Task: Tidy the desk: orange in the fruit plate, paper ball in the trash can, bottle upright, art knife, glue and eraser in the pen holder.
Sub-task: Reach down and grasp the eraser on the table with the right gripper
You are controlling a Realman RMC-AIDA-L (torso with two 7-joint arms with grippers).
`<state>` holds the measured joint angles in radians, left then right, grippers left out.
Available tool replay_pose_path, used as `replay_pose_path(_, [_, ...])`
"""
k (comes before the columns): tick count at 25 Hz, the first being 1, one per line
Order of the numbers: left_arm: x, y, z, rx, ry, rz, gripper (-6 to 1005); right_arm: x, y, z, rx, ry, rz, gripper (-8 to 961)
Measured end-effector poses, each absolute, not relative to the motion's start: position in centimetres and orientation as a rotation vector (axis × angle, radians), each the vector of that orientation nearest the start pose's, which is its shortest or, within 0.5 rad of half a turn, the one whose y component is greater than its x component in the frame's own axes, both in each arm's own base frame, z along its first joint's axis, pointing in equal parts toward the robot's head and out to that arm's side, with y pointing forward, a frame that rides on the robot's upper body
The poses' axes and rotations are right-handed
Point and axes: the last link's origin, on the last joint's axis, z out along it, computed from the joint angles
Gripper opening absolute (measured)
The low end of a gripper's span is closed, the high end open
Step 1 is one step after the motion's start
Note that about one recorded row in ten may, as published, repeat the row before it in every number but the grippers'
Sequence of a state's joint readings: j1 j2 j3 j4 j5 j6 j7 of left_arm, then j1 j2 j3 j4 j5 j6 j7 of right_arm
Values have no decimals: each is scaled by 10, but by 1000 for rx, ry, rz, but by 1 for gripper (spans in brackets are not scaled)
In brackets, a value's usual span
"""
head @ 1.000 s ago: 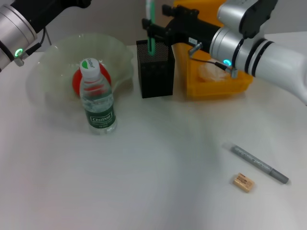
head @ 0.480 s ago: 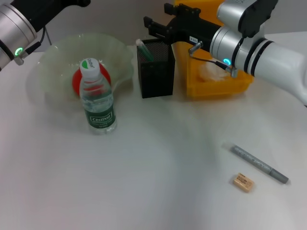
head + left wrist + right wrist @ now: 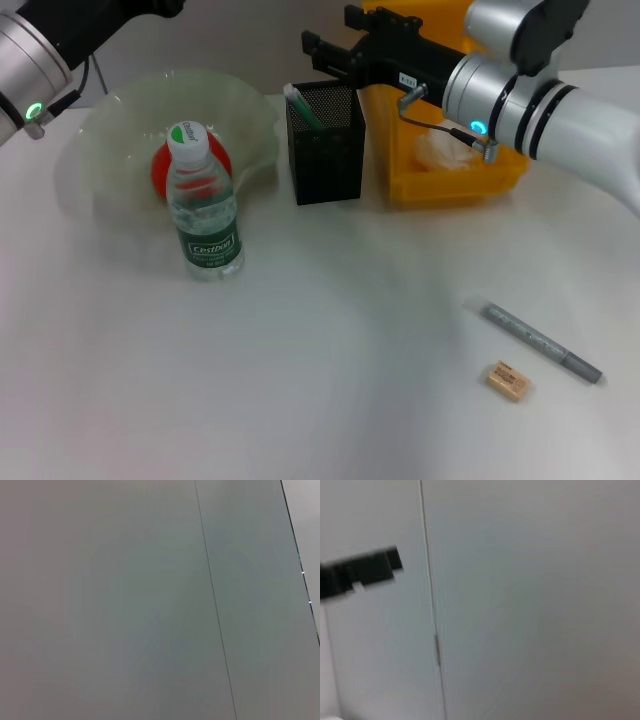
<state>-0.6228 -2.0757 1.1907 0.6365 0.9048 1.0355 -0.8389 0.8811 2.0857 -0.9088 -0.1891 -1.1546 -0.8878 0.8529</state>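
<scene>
Green glue (image 3: 300,106) now dropped into holder (image 3: 325,150); right gripper (image 3: 325,48) above it, jaws wide, empty. Knife (image 3: 542,343), eraser (image 3: 507,381) remain on surface.

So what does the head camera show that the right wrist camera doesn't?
Only the head view shows the desk: bottle upright, orange in the plate, glue in the holder, paper ball in the yellow bin, and knife and eraser lying loose. The left arm is parked off to the side. The right wrist view shows a plain wall with a seam. Only the head view shows the right claw, open, above the holder.
</scene>
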Motion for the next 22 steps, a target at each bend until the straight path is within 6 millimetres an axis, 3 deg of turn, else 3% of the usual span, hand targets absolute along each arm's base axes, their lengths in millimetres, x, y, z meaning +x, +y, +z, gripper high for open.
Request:
replay_pose_path(5, [-166,425,26,-2073,-134,-1013,707,184,431,-16,-2254,582,950,694])
replay_pose_path(14, [-168,422,29,-2061,-132,-1023,707,193,394,24,-2364,598,954,694])
replay_pose_path(22, [-171,418,31,-2052,-120,-1043,707,199,382,48,-2430,747,924,694])
